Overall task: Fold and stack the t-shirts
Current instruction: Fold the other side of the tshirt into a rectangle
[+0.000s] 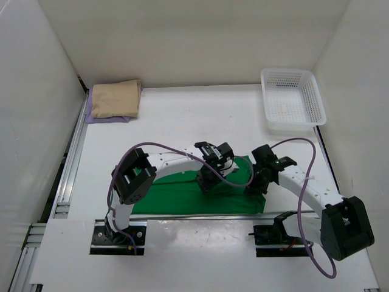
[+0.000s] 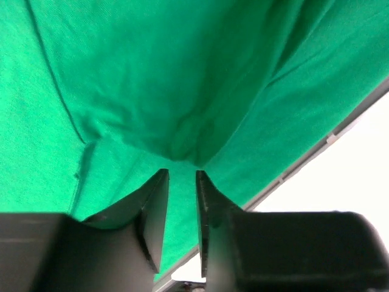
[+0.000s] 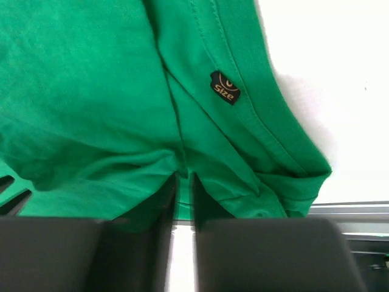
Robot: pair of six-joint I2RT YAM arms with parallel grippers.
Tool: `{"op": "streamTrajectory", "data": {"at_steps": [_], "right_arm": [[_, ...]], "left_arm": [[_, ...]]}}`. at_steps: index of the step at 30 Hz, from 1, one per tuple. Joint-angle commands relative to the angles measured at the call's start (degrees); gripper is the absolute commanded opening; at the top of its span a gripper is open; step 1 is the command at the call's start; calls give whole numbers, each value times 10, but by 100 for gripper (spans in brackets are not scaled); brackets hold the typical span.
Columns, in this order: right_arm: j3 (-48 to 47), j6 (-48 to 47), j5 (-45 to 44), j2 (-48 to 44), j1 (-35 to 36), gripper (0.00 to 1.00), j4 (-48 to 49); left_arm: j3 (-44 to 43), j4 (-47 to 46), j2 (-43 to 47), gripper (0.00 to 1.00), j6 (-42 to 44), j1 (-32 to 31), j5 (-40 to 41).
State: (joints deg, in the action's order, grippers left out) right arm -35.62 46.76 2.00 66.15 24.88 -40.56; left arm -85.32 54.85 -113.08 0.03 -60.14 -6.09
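The bright green t-shirt [image 1: 176, 198] lies partly folded along the table's near edge, between the two arms. My left gripper [image 1: 206, 181] is down on its middle. In the left wrist view the fingers [image 2: 155, 207] stand close together [image 2: 182, 173], with a pucker of green cloth [image 2: 152, 73] drawn in at their tips. My right gripper [image 1: 255, 182] is at the shirt's right end near the collar. It is slightly open at a fold of the green shirt [image 3: 79, 79], below the black size label [image 3: 224, 88]. The tan shirt [image 1: 115, 97] lies folded on the lavender shirt [image 1: 91, 117] at the back left.
A white mesh basket [image 1: 290, 72] stands at the back right. An aluminium rail [image 1: 70, 164] runs along the table's left side. White walls close the table in on three sides. The table's near edge [image 2: 316, 152] runs right beside the green shirt.
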Motion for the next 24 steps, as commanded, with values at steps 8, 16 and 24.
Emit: {"op": "streamTrajectory", "data": {"at_steps": [8,16,24], "right_arm": [[-9,3,-37,-148,3,47,-34],[-55,-19,-30,-40,3,0,63],[-83,-57,28,121,22,0,146]], "left_arm": [[-1,53,52,54,0,-4,-9],[-15,23,66,56,0,29,-15],[-61,-51,3,57,0,136,-17]]}}
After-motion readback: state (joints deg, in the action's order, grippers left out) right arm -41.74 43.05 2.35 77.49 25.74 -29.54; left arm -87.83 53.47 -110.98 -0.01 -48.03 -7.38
